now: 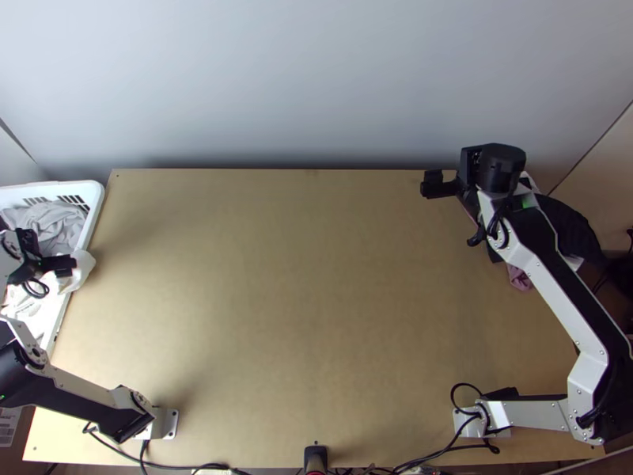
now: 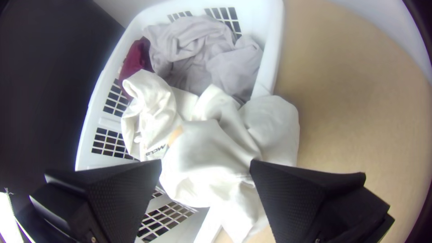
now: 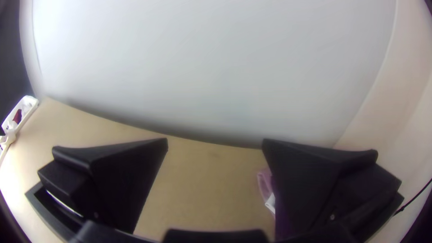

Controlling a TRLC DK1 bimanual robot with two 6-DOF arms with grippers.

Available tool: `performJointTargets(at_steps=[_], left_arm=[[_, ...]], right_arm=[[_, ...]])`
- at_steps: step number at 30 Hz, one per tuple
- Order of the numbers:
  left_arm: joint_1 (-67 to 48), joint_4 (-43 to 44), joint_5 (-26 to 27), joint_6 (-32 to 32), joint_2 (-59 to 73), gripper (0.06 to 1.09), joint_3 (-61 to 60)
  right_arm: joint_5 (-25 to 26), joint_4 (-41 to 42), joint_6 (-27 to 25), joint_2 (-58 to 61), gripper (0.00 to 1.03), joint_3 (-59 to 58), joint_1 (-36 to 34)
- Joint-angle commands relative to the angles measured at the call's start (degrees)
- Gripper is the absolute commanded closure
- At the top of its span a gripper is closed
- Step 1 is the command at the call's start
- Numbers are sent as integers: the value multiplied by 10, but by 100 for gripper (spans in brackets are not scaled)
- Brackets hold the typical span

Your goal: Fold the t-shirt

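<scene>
White cloth, prob. the t-shirt, lay bunched atop the basket at far left of the top view, part of it draped over the rim beside the surface. L end effector was right at it, fingers wide apart w/ cloth bulging between, so no grip; that pose prob. suited a pinch on the raised bulk, away from the grey cloth & maroon cloth in the same basket. R end effector was at upper right of the top view, fingers apart, holding nothing, prob. parked there to leave mid-frame free for spreading. Pink cloth sat by the R arm, near the right edge. Stage looked like pickup, folding not begun. Next move needed a firm close & high lift; risk was catching the rim or a 2nd garment.
</scene>
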Motion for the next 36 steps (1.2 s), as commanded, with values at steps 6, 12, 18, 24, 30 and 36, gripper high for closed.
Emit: performJointTargets(at_steps=[6, 12, 18, 24, 30, 36], left_arm=[[-12, 18, 43, -22, 20, 70, -32], [-2, 41, 70, -26, 52, 104, -28], [-1, 29, 75, -76, -4, 104, 16], [-6, -71, 120, -177, -54, 104, 164], [-45, -175, 163, -236, -88, 104, 281], [-127, -191, 162, -295, -139, 104, 315]], right_arm=[[23, 33, -8, -25, 5, -43, 25], [28, 33, -20, -39, 5, -47, 24], [38, 39, -37, -54, 5, -70, 21], [37, 48, -25, -61, 5, -91, 35], [37, 48, -24, -71, 5, -115, 55], [37, 48, -22, -87, 5, -159, 74]])
